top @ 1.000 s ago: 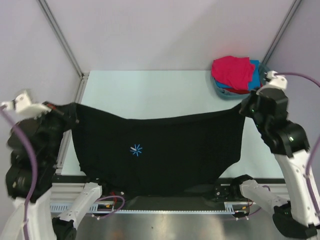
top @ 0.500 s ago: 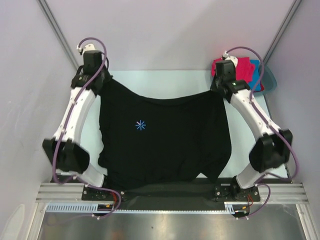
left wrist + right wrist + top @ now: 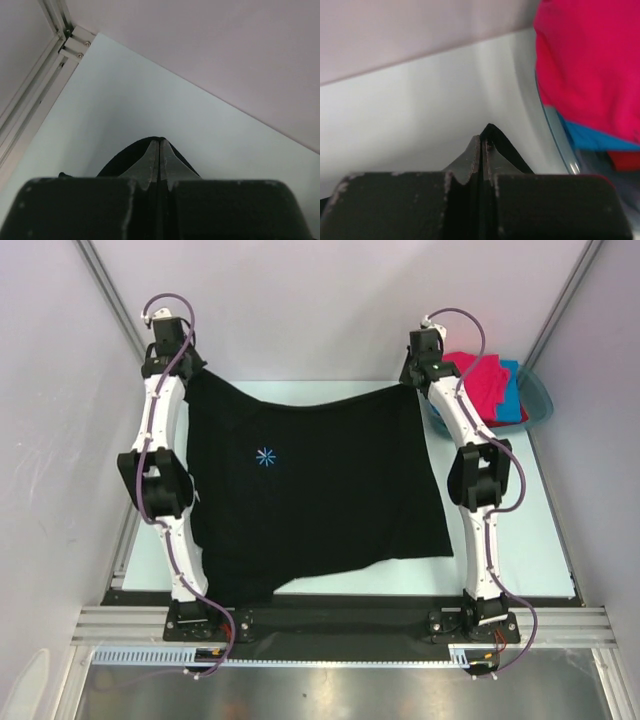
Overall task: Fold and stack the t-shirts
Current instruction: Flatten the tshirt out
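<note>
The large black t-shirt [image 3: 320,490] with a small blue star print lies partly on the pale table, its far edge held up between both arms. My left gripper [image 3: 185,373] is shut on its far left corner; the pinched black cloth [image 3: 127,157] shows around the closed fingers. My right gripper [image 3: 415,380] is shut on its far right corner, with black cloth [image 3: 507,150] beside the tips. The magenta-pink shirt [image 3: 480,380], bright blue shirt [image 3: 512,400] and a bit of red shirt [image 3: 625,161] lie piled in the teal basin.
The teal basin [image 3: 535,400] stands at the table's far right corner, close to my right gripper; its rim shows in the right wrist view [image 3: 555,135]. Aluminium frame posts [image 3: 120,310] rise at the far corners. The shirt's near hem lies by the arm bases.
Both arms have swept away from the near side to the far edge, carrying the black shirt's corners with them. The shirt's near part now lies on the table, its far edge held up off it.
</note>
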You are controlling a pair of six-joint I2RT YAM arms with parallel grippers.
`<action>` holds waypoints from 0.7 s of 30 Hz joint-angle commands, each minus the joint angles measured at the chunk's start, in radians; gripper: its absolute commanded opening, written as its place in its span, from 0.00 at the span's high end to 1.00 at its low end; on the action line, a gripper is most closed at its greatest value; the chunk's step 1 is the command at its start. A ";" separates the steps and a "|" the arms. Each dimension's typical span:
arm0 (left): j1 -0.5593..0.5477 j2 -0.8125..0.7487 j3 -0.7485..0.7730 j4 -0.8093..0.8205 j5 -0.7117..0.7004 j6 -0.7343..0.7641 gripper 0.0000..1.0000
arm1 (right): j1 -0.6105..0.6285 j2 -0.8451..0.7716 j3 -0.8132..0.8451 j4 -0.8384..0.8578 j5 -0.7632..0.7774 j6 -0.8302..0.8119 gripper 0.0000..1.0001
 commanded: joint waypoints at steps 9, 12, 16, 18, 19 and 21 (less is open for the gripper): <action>0.068 0.167 0.107 0.172 0.185 0.012 0.96 | -0.055 0.157 0.156 0.043 -0.121 -0.023 1.00; 0.073 0.177 0.102 0.156 0.215 -0.005 0.93 | -0.056 0.153 0.129 0.044 -0.144 -0.025 1.00; 0.074 0.143 0.030 0.133 0.262 -0.044 0.89 | -0.055 0.112 0.025 0.054 -0.170 -0.021 1.00; 0.074 0.115 -0.001 0.127 0.287 -0.057 0.87 | -0.055 0.087 -0.017 0.058 -0.179 -0.020 1.00; 0.074 0.103 -0.031 0.121 0.296 -0.067 0.87 | -0.052 0.064 -0.035 0.063 -0.179 -0.020 1.00; 0.074 0.074 -0.053 0.101 0.310 -0.077 0.86 | -0.050 0.041 -0.089 0.067 -0.185 -0.025 1.00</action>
